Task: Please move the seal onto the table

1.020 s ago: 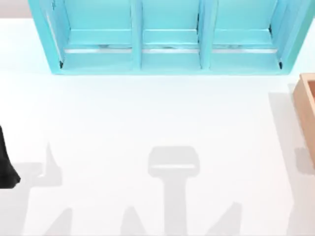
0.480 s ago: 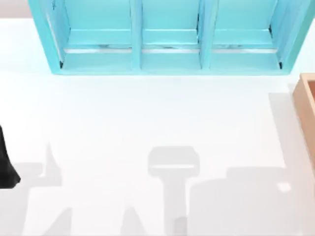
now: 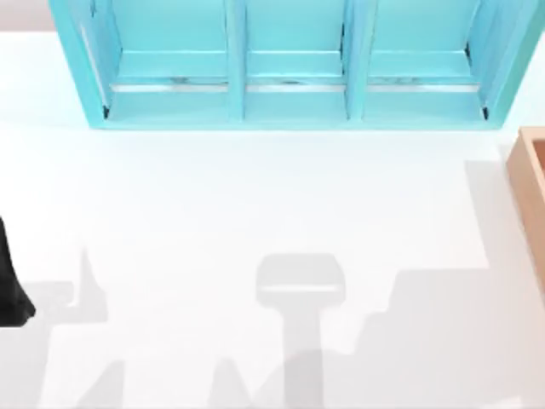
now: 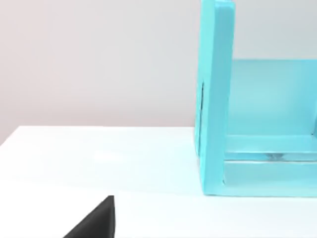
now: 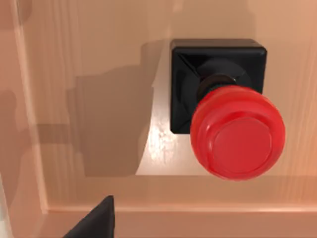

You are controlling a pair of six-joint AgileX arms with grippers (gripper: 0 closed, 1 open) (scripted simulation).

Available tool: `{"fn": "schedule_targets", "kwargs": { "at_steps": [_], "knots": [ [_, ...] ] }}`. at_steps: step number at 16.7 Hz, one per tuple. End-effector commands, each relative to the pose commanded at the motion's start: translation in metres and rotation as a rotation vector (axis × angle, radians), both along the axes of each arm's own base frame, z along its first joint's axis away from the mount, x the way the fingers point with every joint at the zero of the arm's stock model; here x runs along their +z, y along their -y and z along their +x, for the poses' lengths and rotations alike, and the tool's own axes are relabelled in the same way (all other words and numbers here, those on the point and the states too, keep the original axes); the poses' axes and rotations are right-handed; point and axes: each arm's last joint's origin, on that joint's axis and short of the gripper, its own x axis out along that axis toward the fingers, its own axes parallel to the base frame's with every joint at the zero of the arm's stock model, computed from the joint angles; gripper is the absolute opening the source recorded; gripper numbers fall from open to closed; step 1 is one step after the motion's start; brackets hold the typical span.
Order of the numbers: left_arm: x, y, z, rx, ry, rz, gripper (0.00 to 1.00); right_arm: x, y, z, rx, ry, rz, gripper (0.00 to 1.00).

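Right wrist view puts you directly above the seal (image 5: 225, 119) — black square base, red knob on top — standing upright on the floor of the tan wooden box (image 5: 89, 59), near one inner wall. One dark fingertip of the right gripper (image 5: 94, 220) shows at the frame edge, apart from the seal; you cannot tell how its jaws stand. Top view: the box (image 3: 530, 183) sits at the table's (image 3: 255, 196) right edge, the turquoise cabinet (image 3: 289, 94) at the back. Your left arm (image 3: 10, 285) is parked at the table's left edge — jaw state cannot be told.
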Motion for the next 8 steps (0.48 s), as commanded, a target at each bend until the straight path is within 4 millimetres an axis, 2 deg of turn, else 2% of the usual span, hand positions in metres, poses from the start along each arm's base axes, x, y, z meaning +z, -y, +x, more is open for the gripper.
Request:
{"fn": "schedule_targets", "kwargs": {
  "at_steps": [4, 8],
  "knots": [
    [0.000, 0.000, 0.000, 0.000, 0.000, 0.000, 1.00, -0.005, -0.001, 0.000, 0.001, 0.000, 0.000, 1.00],
    [0.000, 0.000, 0.000, 0.000, 0.000, 0.000, 1.00, -0.043, 0.001, 0.004, 0.000, 0.000, 0.000, 1.00]
  ]
}}
